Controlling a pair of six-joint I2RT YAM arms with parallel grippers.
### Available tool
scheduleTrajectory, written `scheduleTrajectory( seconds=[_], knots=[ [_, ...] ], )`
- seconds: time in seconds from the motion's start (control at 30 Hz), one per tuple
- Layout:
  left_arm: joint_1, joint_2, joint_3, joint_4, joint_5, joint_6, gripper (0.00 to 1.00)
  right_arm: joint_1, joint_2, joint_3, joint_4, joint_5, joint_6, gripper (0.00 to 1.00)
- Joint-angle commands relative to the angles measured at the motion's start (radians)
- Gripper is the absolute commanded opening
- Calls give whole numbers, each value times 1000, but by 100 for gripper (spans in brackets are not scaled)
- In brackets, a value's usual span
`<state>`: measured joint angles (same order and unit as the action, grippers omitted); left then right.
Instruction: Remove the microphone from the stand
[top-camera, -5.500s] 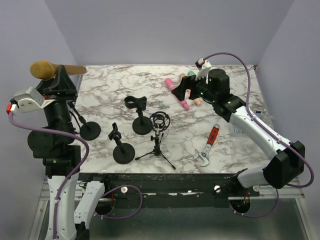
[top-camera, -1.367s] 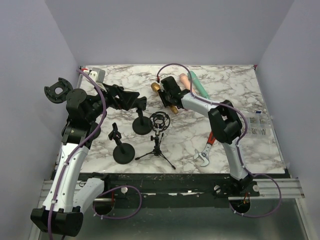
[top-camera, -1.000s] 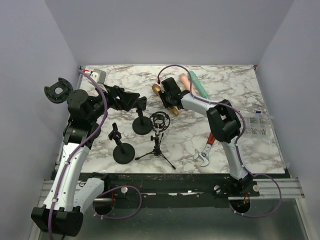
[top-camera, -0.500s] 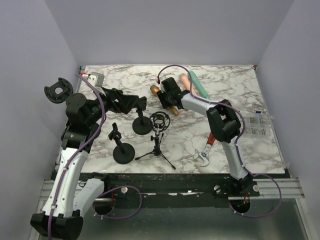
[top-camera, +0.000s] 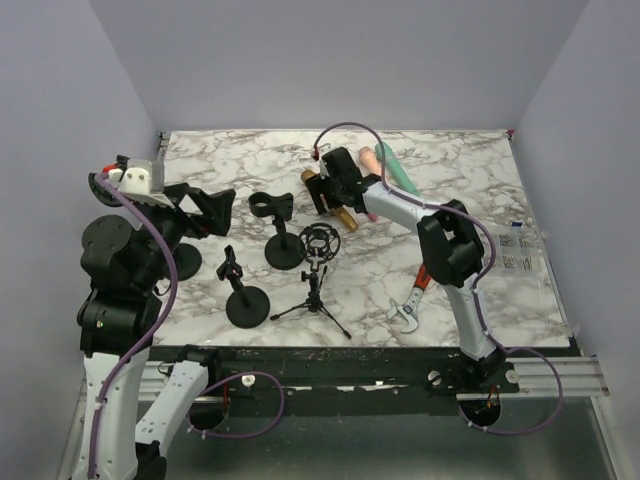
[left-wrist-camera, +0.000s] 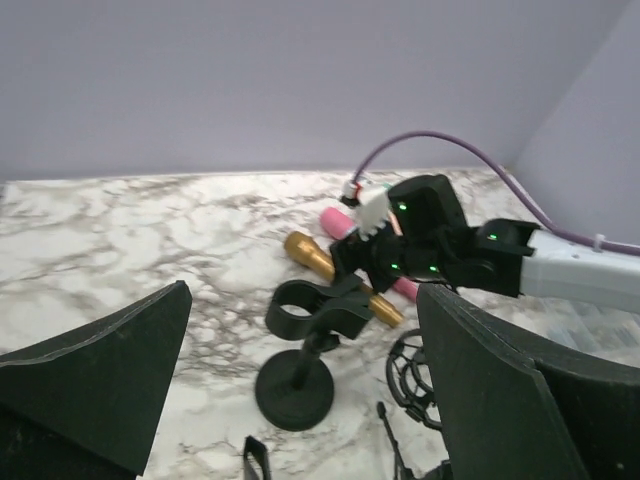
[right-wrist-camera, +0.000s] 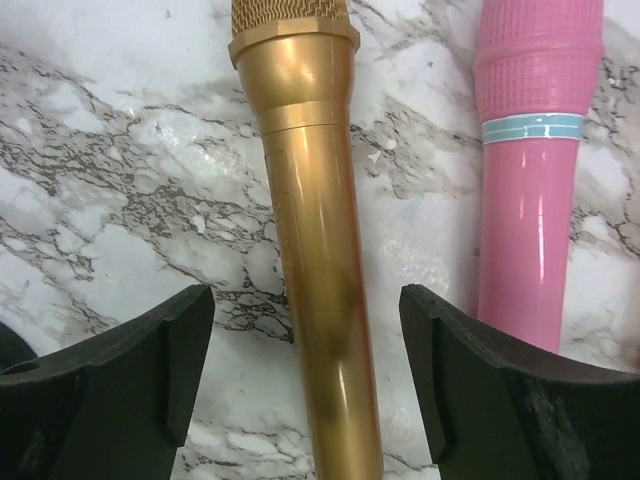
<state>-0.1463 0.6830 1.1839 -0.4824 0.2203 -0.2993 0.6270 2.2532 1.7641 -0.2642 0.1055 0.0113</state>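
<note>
The gold microphone (right-wrist-camera: 315, 250) lies flat on the marble table (top-camera: 460, 190), head toward the back. My right gripper (right-wrist-camera: 305, 330) stands open astride its handle, and neither finger touches it. From above, the right gripper (top-camera: 326, 192) covers the middle of the gold microphone (top-camera: 346, 216). The black clip stand (top-camera: 281, 240) is upright with nothing in its clip (left-wrist-camera: 318, 312). My left gripper (top-camera: 210, 208) is open and holds nothing, pulled back to the left of the stand. In the left wrist view the left gripper (left-wrist-camera: 305, 300) frames the stand from a distance.
A pink microphone (right-wrist-camera: 530, 170) lies right beside the gold one, with green and peach ones (top-camera: 385, 165) behind. A tripod with a shock mount (top-camera: 320, 243) and a clamp stand (top-camera: 240, 295) are near the front. A red-handled wrench (top-camera: 415, 295) lies right of the tripod.
My right gripper has opened and let go of the gold microphone, which now rests on the table. My left arm has drawn back to the left, away from the clip stand.
</note>
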Motion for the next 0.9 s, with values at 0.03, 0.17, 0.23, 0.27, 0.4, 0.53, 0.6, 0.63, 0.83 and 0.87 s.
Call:
scheduleTrajectory(
  seconds=[0.03,0.17,0.23,0.27,0.4,0.53,0.6,0.63,0.83,0.87],
  knots=[
    [-3,-32,98,-175,-256,72,99,1,-144,2,-38,20,55,87],
    [-1,-26,149,-217,-349,74,99,0,-247,-56,-41,14,116,91],
    [-1,4,194,-252,-419,69,98,0,-311,-115,-25,-9,162,91],
    [1,24,220,-265,-455,59,99,0,-343,-162,-2,-24,183,91],
    [21,112,281,-310,-496,17,98,0,-500,-356,106,-127,220,92],
    [62,215,306,-379,-540,-80,96,0,-637,-535,203,-126,235,92],
    [84,249,298,-403,-579,-156,91,0,-698,-613,246,-89,241,92],
    [93,261,290,-408,-587,-178,89,0,-733,-645,270,-63,244,92],
    [191,277,208,-342,-575,-174,71,-1,-926,-883,506,31,284,93],
    [209,282,198,-334,-565,-172,67,-1,-943,-909,531,35,287,93]
  ],
)
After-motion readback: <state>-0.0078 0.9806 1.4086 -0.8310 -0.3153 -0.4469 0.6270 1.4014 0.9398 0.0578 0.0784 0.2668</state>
